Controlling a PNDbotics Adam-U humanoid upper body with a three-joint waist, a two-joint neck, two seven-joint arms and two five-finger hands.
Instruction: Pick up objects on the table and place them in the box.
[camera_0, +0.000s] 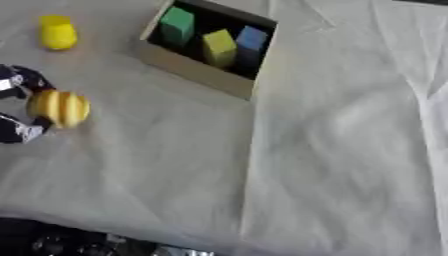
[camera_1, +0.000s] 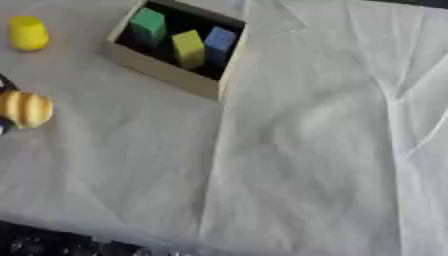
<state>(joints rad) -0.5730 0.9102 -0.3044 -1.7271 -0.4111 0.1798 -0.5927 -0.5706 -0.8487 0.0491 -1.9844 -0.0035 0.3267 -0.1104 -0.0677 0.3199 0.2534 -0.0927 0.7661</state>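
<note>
left hand (camera_0: 19, 107) at the counter's (camera_0: 332, 150) left edge, fingers curled round a ribbed yellow-orange rounded object (camera_0: 59, 107); looks light, rigid and smooth, likely to roll, so hold across its middle. open cardboard box (camera_0: 197, 70) with coloured blocks lies up and right of the hand, a small yellow object (camera_0: 58, 33) just above it.

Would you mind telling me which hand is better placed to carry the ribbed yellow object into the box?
Left. The left hand is already curled around the ribbed yellow object at the view's left edge, with the box nearby. The right hand shows in neither view.
</note>
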